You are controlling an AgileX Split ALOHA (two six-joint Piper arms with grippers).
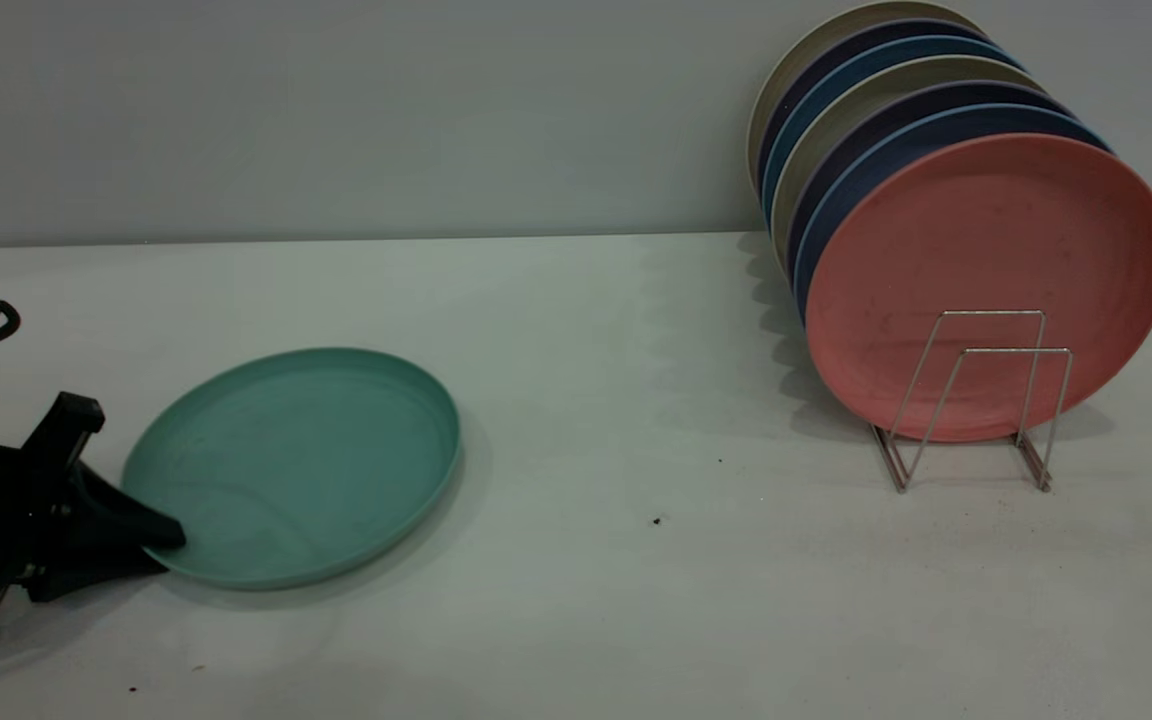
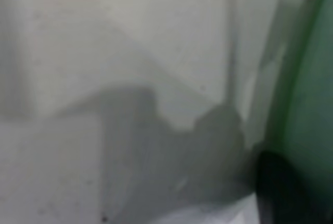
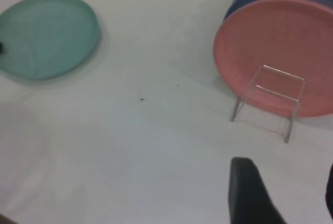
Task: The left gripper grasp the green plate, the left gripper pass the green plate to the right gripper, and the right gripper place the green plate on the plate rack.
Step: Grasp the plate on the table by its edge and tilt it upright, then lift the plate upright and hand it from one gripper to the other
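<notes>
A: Far left, your left claw (image 1: 151,545) sits low on the worktop (image 1: 576,600), its fingers straddling the near-left rim of the green plate (image 1: 296,465) — one over, one under, apparently closing on it, though I judge the grip not yet firm.

B: And the plate itself?

A: It looks flat on the worktop, well apart from the rack. Round, matte teal, low raised rim, faint smudges on its face.

B: So where does that leave you?

A: At the first step. The lift, the hand-over and the racking are all still yours to do.

B: The right side?

A: The plate rack (image 1: 976,400) — thin silver wire in squared loops — holds a leaning row of plates, a salmon-pink plate (image 1: 986,270) foremost, with front loops free. Your right claw (image 3: 283,195) hangs above the worktop near the rack, fingers wide apart, holding nothing.
</notes>
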